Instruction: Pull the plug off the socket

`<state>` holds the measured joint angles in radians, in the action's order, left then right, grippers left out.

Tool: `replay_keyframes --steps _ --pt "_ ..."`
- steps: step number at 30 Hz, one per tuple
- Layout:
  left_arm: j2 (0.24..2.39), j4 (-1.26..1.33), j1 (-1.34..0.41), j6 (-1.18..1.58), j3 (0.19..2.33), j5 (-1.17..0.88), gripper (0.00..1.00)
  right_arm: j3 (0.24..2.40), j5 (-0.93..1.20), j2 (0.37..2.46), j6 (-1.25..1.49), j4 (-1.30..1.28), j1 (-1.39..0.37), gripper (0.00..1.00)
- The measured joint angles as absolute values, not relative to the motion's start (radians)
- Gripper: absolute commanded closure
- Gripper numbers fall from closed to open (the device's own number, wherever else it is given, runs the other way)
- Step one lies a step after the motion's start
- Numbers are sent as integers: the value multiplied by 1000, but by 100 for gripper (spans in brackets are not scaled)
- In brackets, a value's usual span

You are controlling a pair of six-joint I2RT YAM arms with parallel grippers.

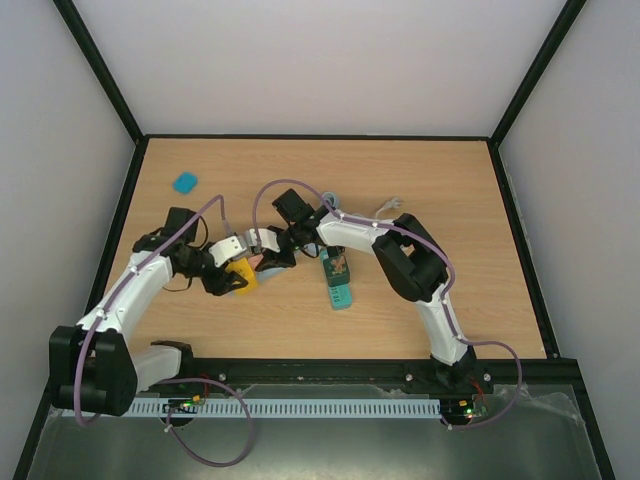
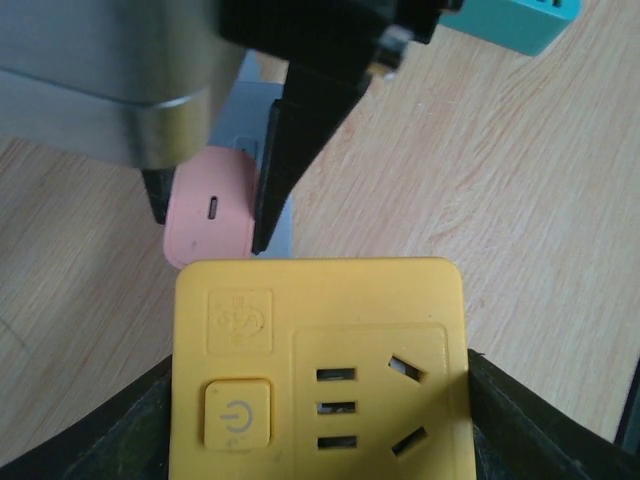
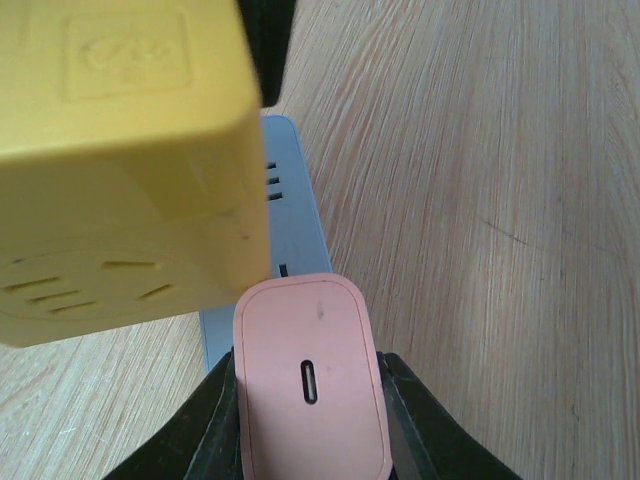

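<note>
Right jaws first: they're clamped on the pink plug [image 3: 305, 340], one black finger [image 3: 205, 440] on each long side, and its small oval port faces the wrist camera. Over to the left jaws, and they're pinching the yellow socket cube [image 2: 320, 330] by its two flanks, with the power button and pin holes facing up. Plug and cube are butted right together, the plug's end against the cube's edge. Whether the pins are seated, can't tell. Under both runs a grey power strip [image 3: 290, 215], lying on the wooden desk [image 3: 480, 200]. Just right of the action lies a teal socket block [image 1: 338, 282]. Far off to the left sits a small blue piece [image 1: 185, 182].
</note>
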<state>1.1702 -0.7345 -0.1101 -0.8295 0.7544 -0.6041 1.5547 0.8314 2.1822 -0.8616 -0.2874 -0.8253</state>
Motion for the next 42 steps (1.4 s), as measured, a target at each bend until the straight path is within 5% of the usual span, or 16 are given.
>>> replay_keyframes --steps 5,18,42 --pt "1169 -776 -110 -844 778 -624 76 1555 831 2182 -862 -287 -825 93" --pt "1165 -893 44 -923 905 -641 73 1534 786 2178 -812 -310 -825 31" --pt "1539 -659 112 -535 1264 -705 64 1379 783 1780 -585 -226 -822 2"
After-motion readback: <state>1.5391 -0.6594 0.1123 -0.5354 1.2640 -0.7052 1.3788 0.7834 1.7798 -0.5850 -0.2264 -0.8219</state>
